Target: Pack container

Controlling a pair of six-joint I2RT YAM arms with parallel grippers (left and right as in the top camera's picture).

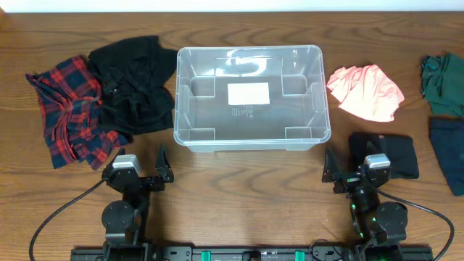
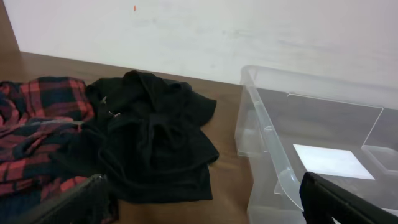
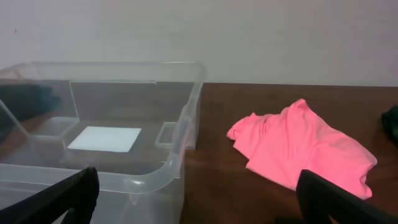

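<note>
Container (image 1: 250,141) between black garment (image 1: 134,83) and pink garment (image 1: 366,90) — left gripper (image 1: 136,174) and right gripper (image 1: 355,174) both spread wide

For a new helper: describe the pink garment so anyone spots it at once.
Find the central clear plastic rectangular container. Just off its right end, apart from it, lies the crumpled pink fabric garment. It alone is light-coloured; beside it lie dark green cloth, navy cloth and black cloth.

Left tool (image 1: 136,168) and right tool (image 1: 360,171) sit low over the counter, arms folded close to their bases. Both wrists level, pointing forward. Jaws spread wide on each; dark fingers (image 2: 68,205) at wrist views' bottom corners.
</note>
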